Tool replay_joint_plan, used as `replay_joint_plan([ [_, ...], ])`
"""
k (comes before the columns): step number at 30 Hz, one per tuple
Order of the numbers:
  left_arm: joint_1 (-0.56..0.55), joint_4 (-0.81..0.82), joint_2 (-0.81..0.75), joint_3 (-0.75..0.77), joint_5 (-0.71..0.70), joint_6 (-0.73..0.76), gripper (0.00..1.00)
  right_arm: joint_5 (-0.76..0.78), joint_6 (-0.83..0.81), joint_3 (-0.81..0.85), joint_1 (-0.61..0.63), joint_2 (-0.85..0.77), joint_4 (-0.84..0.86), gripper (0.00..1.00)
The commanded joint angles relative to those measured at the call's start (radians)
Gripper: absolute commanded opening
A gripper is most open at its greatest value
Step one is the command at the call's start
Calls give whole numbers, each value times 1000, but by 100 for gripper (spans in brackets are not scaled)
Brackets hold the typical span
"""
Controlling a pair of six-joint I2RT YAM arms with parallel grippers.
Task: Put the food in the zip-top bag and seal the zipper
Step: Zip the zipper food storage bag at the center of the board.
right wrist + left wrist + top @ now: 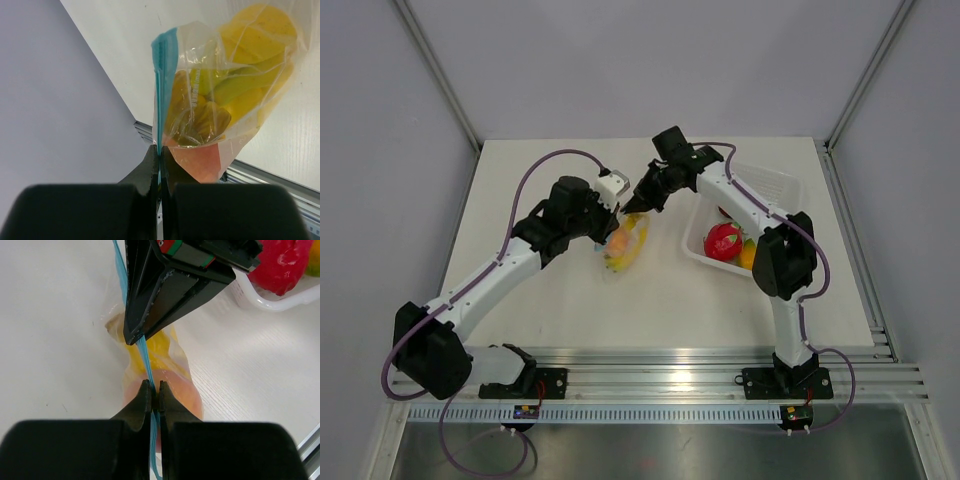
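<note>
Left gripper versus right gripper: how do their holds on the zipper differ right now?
The left gripper pinches the zipper above the peach; the right gripper pinches it farther along, above the banana. In the top view the left gripper reaches from the left, the right gripper from the far right, on the side of the white tray. Both are shut on the zipper, close together.

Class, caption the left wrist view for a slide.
Left tool and right tool pinch the zipper of the bag holding fruit.
</note>
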Motion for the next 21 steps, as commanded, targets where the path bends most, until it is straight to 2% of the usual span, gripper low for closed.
replay_joint_plan([
  [1,-4,-193,-72,-24,35,-29,0,198,-5,78,-123,30,138,0],
  [21,-4,-179,-53,-36,41,-86,0,168,28,65,-164,37,215,0],
])
